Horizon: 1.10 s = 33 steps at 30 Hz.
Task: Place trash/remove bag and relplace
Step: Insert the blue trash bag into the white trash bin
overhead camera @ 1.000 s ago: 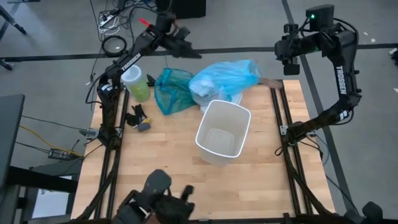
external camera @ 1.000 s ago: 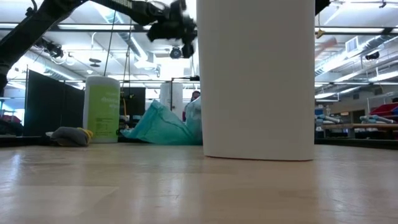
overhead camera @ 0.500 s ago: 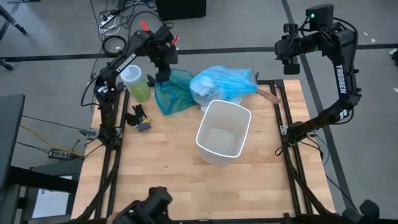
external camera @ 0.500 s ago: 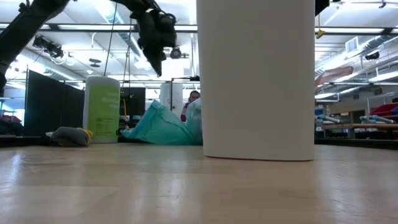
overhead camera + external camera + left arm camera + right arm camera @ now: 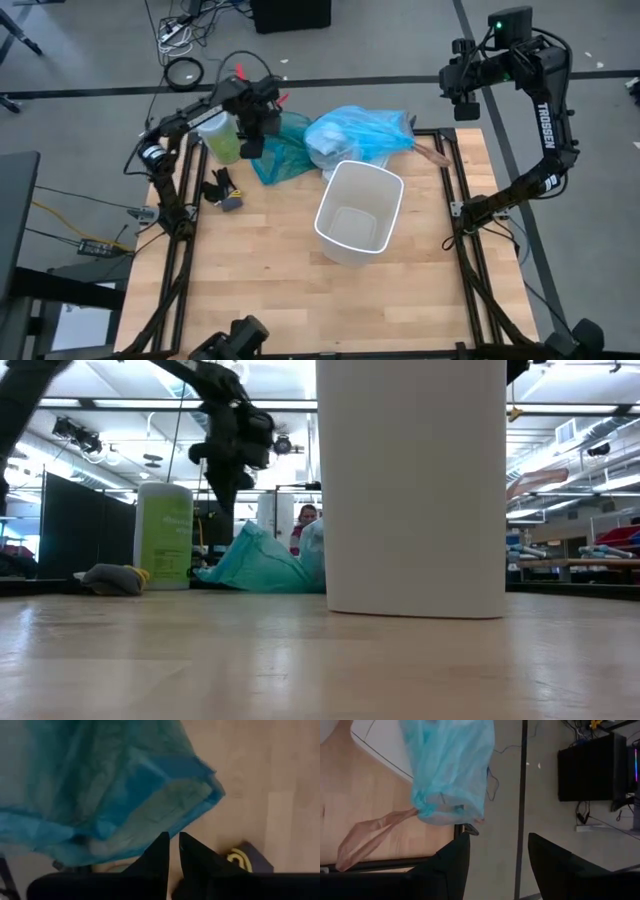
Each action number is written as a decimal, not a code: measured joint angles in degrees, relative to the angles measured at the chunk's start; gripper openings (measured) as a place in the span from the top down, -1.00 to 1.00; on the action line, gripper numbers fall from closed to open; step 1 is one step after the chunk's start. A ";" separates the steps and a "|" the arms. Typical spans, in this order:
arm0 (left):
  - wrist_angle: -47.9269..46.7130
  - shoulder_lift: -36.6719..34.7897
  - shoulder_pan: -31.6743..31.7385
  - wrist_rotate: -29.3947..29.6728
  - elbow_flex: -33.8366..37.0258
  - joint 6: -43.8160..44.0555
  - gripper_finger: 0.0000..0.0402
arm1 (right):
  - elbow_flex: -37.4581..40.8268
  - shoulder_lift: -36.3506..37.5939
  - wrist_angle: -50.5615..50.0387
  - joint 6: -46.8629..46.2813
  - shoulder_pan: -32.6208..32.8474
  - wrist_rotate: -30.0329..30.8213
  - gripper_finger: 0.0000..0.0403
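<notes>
Both arms are dark, basically black, built from slim tube links with chunkier joint housings; the right arm [image 5: 545,110] has white TROSSEN lettering down its long link and a small green light glowing on the block at its top; the left arm [image 5: 185,115] has black cables looped along it and red bits near the wrist; each gripper's fingers [image 5: 452,865] are flat, black, tapering blades.
</notes>
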State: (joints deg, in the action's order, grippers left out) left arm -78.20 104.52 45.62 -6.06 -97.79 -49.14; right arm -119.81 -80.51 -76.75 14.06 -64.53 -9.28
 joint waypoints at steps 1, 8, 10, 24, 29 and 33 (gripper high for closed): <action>1.47 -1.31 0.36 -0.48 1.38 0.04 0.75 | 0.02 0.00 0.07 0.00 -0.02 0.02 0.07; 20.06 -7.34 0.67 -4.85 11.62 0.93 0.75 | 0.02 0.00 0.93 -0.26 -0.02 0.00 0.07; 22.03 -7.49 0.85 -7.41 13.54 0.98 0.73 | 0.02 0.00 0.92 -0.28 0.00 0.00 0.07; 18.86 -7.29 3.15 -7.86 18.51 1.25 0.59 | 0.04 0.00 1.33 -0.96 0.00 -2.03 0.06; 16.66 -7.81 5.73 -3.10 17.03 -0.02 0.60 | 0.04 0.00 1.31 -0.96 0.00 -2.52 0.05; 21.66 -13.31 9.30 -17.34 16.80 3.05 0.67 | 0.07 0.00 1.26 -0.94 0.00 -2.58 0.06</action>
State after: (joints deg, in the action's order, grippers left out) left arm -56.54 91.21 54.93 -23.40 -80.99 -46.09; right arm -119.74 -80.51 -75.48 13.13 -64.53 -11.86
